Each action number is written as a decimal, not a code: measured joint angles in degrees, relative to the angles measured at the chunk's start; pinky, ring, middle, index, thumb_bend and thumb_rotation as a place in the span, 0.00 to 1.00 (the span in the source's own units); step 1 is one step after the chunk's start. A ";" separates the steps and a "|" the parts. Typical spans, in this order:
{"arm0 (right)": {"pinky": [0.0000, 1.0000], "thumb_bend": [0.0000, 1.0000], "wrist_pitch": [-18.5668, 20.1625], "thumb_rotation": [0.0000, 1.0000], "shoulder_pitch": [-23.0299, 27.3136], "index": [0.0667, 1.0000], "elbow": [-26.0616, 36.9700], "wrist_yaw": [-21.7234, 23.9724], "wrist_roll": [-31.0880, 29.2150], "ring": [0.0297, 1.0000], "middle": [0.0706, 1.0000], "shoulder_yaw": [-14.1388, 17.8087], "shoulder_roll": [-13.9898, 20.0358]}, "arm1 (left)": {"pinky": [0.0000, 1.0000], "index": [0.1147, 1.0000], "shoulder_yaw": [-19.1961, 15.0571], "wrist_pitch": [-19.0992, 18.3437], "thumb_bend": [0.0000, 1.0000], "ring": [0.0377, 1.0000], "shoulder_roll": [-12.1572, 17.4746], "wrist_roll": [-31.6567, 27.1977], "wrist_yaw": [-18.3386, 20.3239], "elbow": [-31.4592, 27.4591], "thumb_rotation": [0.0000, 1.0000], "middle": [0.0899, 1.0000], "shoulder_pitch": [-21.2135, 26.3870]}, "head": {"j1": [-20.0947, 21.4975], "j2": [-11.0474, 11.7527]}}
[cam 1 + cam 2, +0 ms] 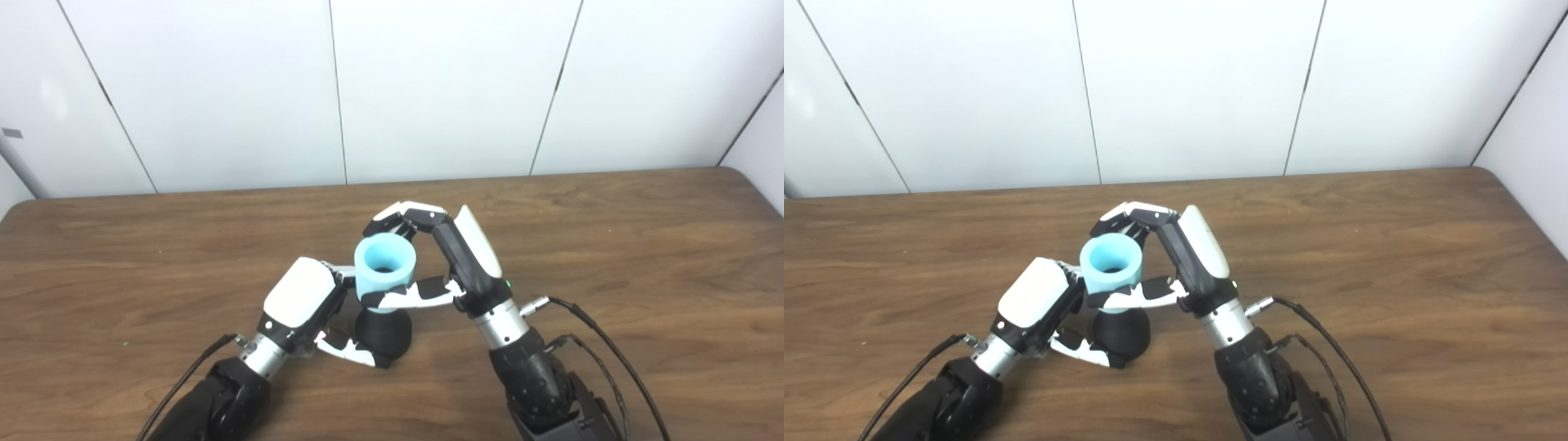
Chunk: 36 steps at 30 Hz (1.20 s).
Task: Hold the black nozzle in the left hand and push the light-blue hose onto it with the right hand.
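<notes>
The black nozzle [386, 334] stands on the wooden table [612, 245] near the middle front, its rounded base showing. My left hand [306, 303] is shut on the nozzle from the left, thumb wrapped low across its front. The light-blue hose [384, 264], a short thick tube with its open end facing up, sits directly on top of the nozzle. My right hand [438, 257] is shut on the hose, fingers curled behind it and thumb across its lower front. The joint between hose and nozzle shows just below the right thumb.
White wall panels [441, 86] rise behind the table's far edge. Black cables [612, 355] trail from the right wrist over the table at the front right; another cable [184, 380] runs from the left wrist.
</notes>
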<state>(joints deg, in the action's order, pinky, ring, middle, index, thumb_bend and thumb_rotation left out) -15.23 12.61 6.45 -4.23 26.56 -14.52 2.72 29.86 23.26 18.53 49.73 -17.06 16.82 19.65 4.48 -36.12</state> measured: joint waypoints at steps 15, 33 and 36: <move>0.30 0.51 -1.26 0.00 -0.38 0.50 -0.93 -1.17 0.05 0.37 0.46 0.14 -0.25 | 0.13 0.41 0.00 -0.02 0.52 0.14 0.00 0.00 0.03 -0.06 0.00 0.42 -0.01 | -0.44 -0.09; 0.28 0.51 13.97 0.00 0.57 0.51 8.07 8.29 3.64 0.36 0.42 -0.21 0.67 | 0.12 0.41 0.00 -0.02 0.52 0.13 -0.03 -0.03 0.03 -0.04 0.00 0.42 -0.01 | -0.44 0.00; 0.28 0.51 15.08 0.00 0.59 0.51 8.59 8.83 3.69 0.36 0.42 -0.27 0.66 | 0.12 0.41 0.00 -0.02 0.52 0.13 -0.03 -0.04 0.03 -0.03 0.00 0.42 -0.01 | -0.44 -0.09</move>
<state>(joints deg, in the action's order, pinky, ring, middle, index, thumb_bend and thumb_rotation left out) -0.15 13.20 15.04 4.60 30.25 -14.78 3.38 29.86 23.23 18.50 49.70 -17.02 16.79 19.64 4.04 -36.21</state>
